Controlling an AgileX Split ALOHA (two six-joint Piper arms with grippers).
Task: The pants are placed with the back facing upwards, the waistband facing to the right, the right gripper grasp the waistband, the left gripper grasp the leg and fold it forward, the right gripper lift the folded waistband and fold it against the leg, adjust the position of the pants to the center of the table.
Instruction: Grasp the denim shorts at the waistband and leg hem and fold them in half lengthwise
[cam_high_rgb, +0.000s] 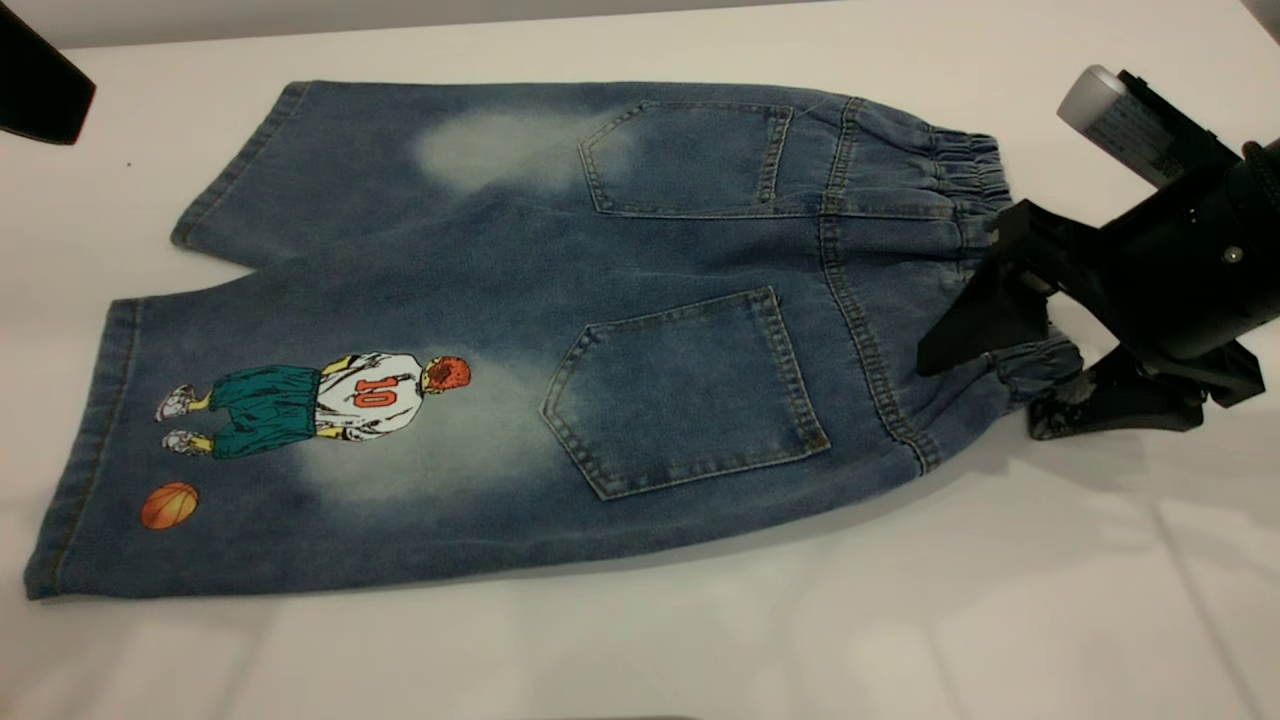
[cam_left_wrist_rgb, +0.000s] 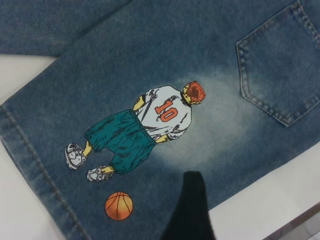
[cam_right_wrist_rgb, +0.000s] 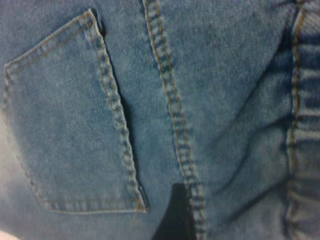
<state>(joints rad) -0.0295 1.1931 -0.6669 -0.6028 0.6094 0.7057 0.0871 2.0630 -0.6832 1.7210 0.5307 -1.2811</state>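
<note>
The right tool (cam_high_rgb: 1030, 345) is down at the waistband (cam_high_rgb: 975, 190) on the right end of the pants (cam_high_rgb: 600, 330), its two black fingers spread apart with the lower corner of the gathered band bunched between them; whether they press the cloth I cannot tell. The pants lie flat, back up, on the white tabletop (cam_high_rgb: 900, 600), both back pockets showing. The printed leg (cam_high_rgb: 300, 440) (the number 10 player and an orange ball) lies nearest the camera, the plain leg behind it. The left tool (cam_left_wrist_rgb: 187, 210) hangs over the printed leg's edge near the ball, only one dark finger visible, so whether it is open or closed is unclear, but it holds nothing.
</note>
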